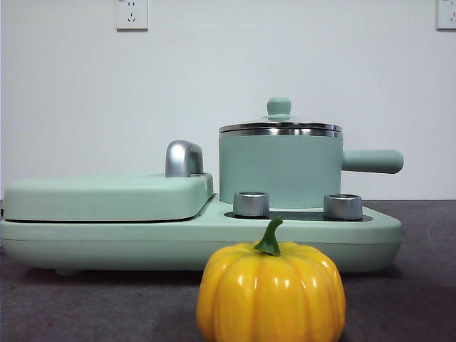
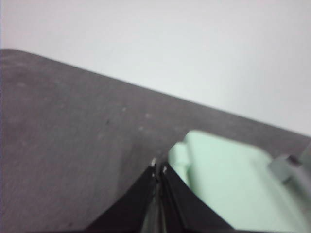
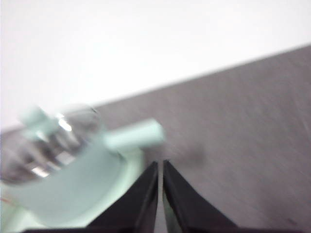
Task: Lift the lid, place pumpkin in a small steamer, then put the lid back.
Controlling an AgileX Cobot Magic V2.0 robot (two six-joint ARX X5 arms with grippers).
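Observation:
The yellow-orange pumpkin (image 1: 271, 291) with a green stem stands on the dark table at the front, near the camera. Behind it the small steamer (image 1: 279, 169) sits on the right side of the long mint-green base, its handle pointing right. The lid (image 1: 279, 125) rests on the steamer, mint-green knob on top. In the right wrist view the steamer (image 3: 63, 187) and lid (image 3: 48, 141) appear blurred, and my right gripper (image 3: 159, 165) is shut and holds nothing, beside the steamer handle. My left gripper (image 2: 159, 170) is shut and holds nothing, near a corner of the griddle cover (image 2: 233, 184).
The long mint-green base appliance (image 1: 199, 239) carries two silver knobs (image 1: 251, 204) at its front. A flat rectangular griddle cover (image 1: 107, 196) with a steel handle (image 1: 184, 158) fills its left side. A white wall with sockets stands behind.

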